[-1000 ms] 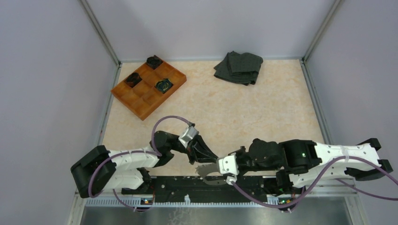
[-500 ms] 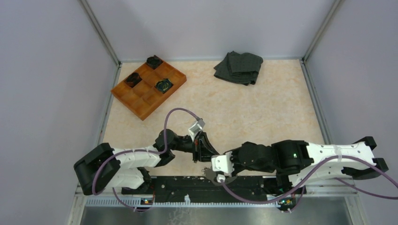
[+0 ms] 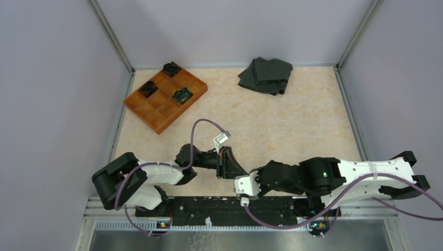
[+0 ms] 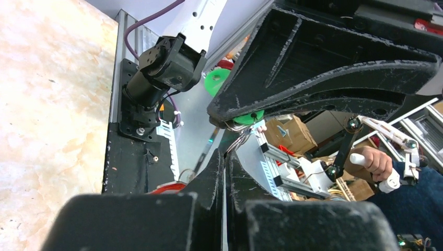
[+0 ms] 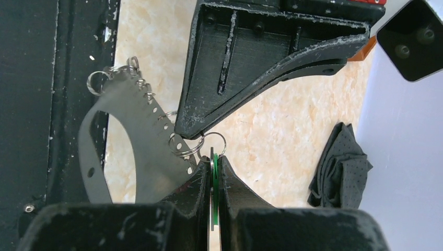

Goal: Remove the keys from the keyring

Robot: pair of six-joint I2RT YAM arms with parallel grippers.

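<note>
My right gripper [image 5: 213,157] is shut on the keys [image 5: 211,175], thin flat pieces seen edge-on, one grey and one green. A small wire loop [image 5: 220,137] runs from them to the keyring [image 5: 184,148], a doubled grey loop. The left gripper [image 4: 225,153] is shut on that keyring, its black fingertips [image 5: 189,130] reaching in from above in the right wrist view. A curved grey metal plate [image 5: 117,151] with holes hangs from the ring. From above, both grippers meet near the table's front edge [image 3: 239,175].
An orange tray [image 3: 156,114] holding black round objects [image 3: 182,94] stands at the back left. A dark folded cloth [image 3: 265,76] lies at the back, right of centre. A black rail [image 3: 209,206] runs along the near edge under the arms.
Both grippers have shifted away from the black rail, further over the table. The grey plate that showed at the near edge is now hidden under the arms in the top view.
</note>
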